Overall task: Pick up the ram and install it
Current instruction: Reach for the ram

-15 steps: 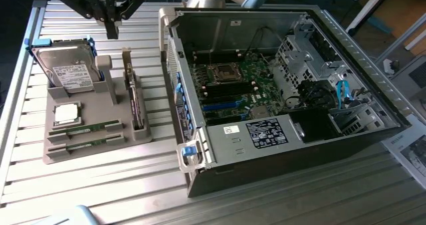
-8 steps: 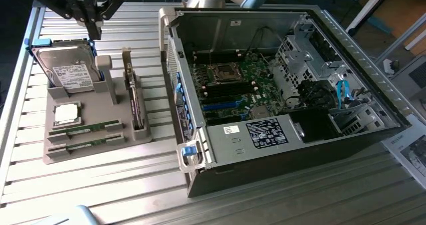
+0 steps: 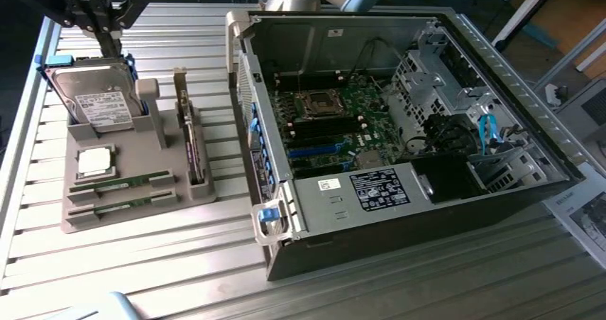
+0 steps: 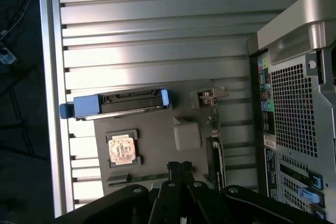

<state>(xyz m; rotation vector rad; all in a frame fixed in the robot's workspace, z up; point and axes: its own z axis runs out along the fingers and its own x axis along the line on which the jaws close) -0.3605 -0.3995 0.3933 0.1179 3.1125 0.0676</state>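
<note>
Clenched on nothing, the black claw (image 4: 180, 167) hung above the grey plastic parts holder (image 3: 142, 157). Two slim green ram (image 3: 121, 184) sticks sat slotted in it, at eight o'clock in the exterior view. They were probably light, stiff and fragile, best pinched across the long edges, clear of the chips. Print on the white hard-drive label (image 3: 102, 107) and the black case sticker (image 3: 382, 189) was too small to read.

Slatted aluminium counter (image 3: 189, 263). Grey fixture tray (image 3: 152, 160) lies flat toward exterior view's left. Open computer case (image 3: 407, 235) lies on its side toward exterior view's right, near tray, not touching.
</note>
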